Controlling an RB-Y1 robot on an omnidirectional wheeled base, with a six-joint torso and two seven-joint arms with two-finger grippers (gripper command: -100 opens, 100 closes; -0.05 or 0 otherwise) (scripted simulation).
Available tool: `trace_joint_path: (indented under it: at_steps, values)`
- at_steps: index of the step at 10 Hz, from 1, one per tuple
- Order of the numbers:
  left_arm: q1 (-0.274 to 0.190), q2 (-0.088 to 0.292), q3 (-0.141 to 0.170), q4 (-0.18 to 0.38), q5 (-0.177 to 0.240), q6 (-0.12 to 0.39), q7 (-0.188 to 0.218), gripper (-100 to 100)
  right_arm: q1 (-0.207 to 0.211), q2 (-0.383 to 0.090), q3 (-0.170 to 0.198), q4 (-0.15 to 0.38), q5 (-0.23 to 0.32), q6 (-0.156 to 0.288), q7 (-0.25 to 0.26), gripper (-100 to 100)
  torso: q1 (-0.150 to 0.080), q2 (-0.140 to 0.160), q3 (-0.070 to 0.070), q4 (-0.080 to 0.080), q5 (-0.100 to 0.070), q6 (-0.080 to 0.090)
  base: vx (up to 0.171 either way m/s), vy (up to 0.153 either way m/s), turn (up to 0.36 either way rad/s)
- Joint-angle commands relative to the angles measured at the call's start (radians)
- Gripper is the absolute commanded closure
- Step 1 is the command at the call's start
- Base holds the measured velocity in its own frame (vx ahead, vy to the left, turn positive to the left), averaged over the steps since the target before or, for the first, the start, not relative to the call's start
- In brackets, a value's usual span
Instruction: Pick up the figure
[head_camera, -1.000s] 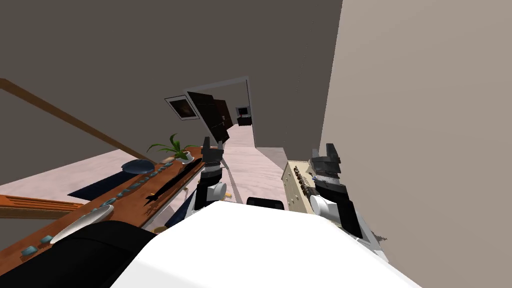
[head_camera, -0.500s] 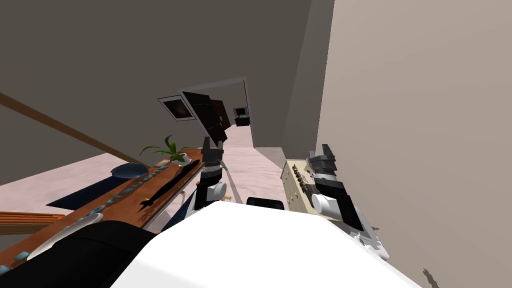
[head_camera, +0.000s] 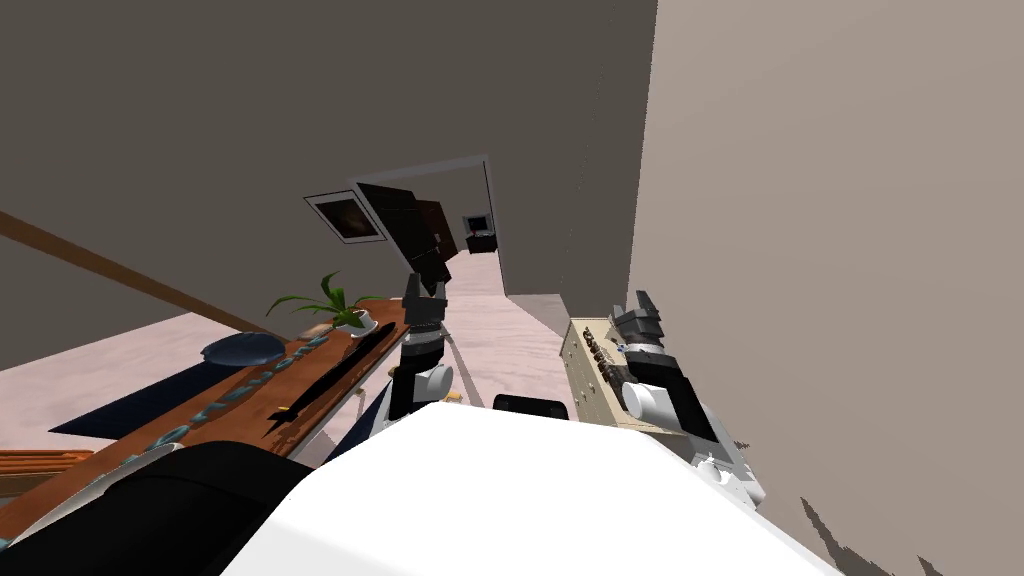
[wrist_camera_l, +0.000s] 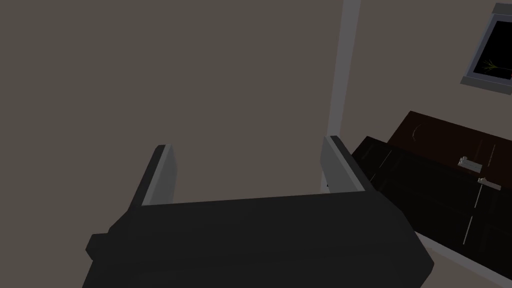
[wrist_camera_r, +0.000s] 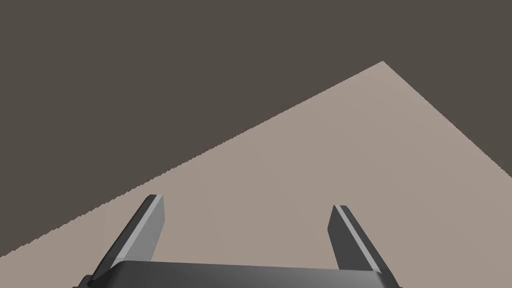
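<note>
A row of small dark things (head_camera: 603, 354) lies on top of a low cream cabinet (head_camera: 585, 392) by the right wall; I cannot tell whether one is the figure. My right gripper (head_camera: 637, 308) hovers just above the cabinet's far end, open and empty, and the right wrist view shows its fingers (wrist_camera_r: 150, 225) spread against bare walls. My left gripper (head_camera: 424, 291) is raised past the end of a long wooden table (head_camera: 235, 405). It is open too, with nothing between its fingers (wrist_camera_l: 162, 175).
The table carries a potted plant (head_camera: 335, 300), a dark blue rounded thing (head_camera: 243, 348) and a long black thing (head_camera: 330, 375). A doorway (head_camera: 470, 235) with an open dark door (head_camera: 410, 235) lies ahead. The beige wall (head_camera: 850, 300) is close on the right. A dark rug (head_camera: 130, 405) is beyond the table.
My view has swung: the table, plant and doorway have slid left and the right wall takes up more of the picture. My left arm keeps its pose; my right gripper has turned and shifted a little to the left.
</note>
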Motion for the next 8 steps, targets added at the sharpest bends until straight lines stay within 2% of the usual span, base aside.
trace_joint_path:
  at_steps: [1, 2, 3, 4, 5, 6, 7, 8]
  values:
    - [0.0, 0.0, 0.0, 0.0, 0.0, 0.0, 0.0, 0, -0.004, -0.003, -0.004, 0.011, -0.006, 0.036, -0.017, -100, 0.0, 0.0, 0.0, 0.0, 0.0, 0.0, 0.002, 0.02, -0.052]
    - [0.0, 0.0, 0.0, 0.0, 0.0, 0.0, 0.0, 0, -0.019, -0.008, -0.013, 0.03, -0.017, 0.076, -0.045, -100, 0.0, 0.0, 0.0, 0.0, 0.0, 0.0, 0.005, 0.026, -0.087]
    - [0.0, 0.0, 0.0, 0.0, 0.0, 0.0, 0.0, 0, -0.019, -0.008, -0.013, 0.03, -0.017, 0.09, -0.045, -100, 0.0, 0.0, 0.0, 0.0, 0.0, 0.0, 0.007, 0.025, -0.057]
    - [0.0, 0.0, 0.0, 0.0, 0.0, 0.0, 0.0, 0, -0.034, -0.012, -0.022, 0.051, -0.028, 0.127, -0.074, -100, 0.0, 0.0, 0.0, 0.0, 0.0, 0.0, 0.014, 0.024, -0.099]
    - [0.0, 0.0, 0.0, 0.0, 0.0, 0.0, 0.0, 0, -0.034, -0.012, -0.022, 0.051, -0.028, 0.145, -0.074, -100, 0.0, -0.001, 0.0, 0.0, 0.0, 0.0, 0.01, 0.022, -0.045]
    - [0.0, 0.0, 0.0, 0.0, 0.0, 0.0, 0.0, 0, -0.049, -0.015, -0.033, 0.073, -0.04, 0.179, -0.103, -100, 0.0, -0.001, 0.0, 0.0, 0.0, 0.0, 0.014, 0.022, -0.099]
    - [0.0, 0.0, 0.0, 0.0, 0.0, 0.0, 0.0, 0, -0.049, -0.015, -0.033, 0.073, -0.04, 0.202, -0.103, -100, 0.0, -0.001, -0.001, 0.0, 0.0, 0.0, 0.014, 0.023, -0.044]
    - [0.0, 0.0, 0.0, 0.0, 0.0, 0.0, 0.0, 0, -0.065, -0.019, -0.043, 0.097, -0.052, 0.24, -0.132, -100, 0.0, -0.001, -0.001, 0.0, 0.0, 0.0, 0.022, 0.027, -0.099]
